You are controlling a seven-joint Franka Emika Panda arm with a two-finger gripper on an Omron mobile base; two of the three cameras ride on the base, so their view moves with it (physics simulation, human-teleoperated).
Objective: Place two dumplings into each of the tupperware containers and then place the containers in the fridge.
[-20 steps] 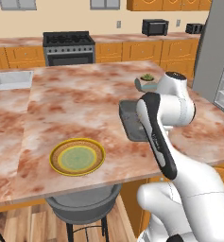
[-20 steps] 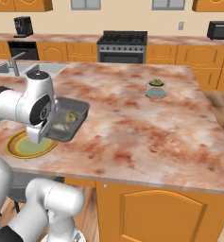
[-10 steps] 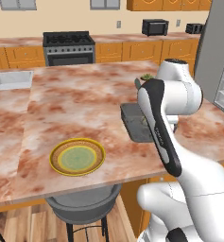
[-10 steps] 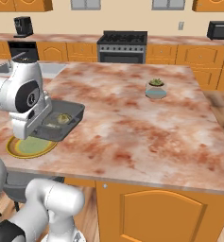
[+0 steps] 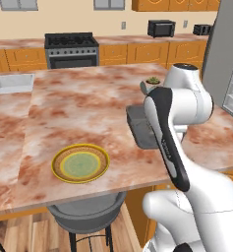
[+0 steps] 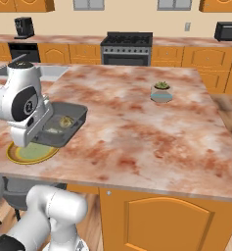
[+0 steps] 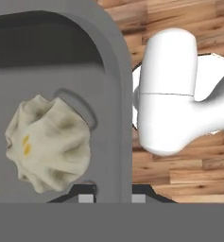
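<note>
Swinging right toward the fridge [image 5: 226, 64], your arm now carries the dark tupperware container [image 6: 63, 122] off the counter [image 6: 137, 132] edge, jaws pinching its stiff rim, dumpling [image 7: 49, 142] loose inside, so keep it level or the soft lump slides.

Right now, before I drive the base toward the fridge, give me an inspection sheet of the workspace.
Surface: marble island counter, unbroken.
Job's things: dark grey tupperware container lifted over the counter's near edge; one dumpling plain inside it, a second cannot be confirmed. Fridge at the far right.
Clutter: yellow-rimmed plate, potted plant.
Grippers: gripper shut on the container's rim.
Cables: nothing seen.
Surroundings: stove, sink, microwave, stool under the counter.
</note>
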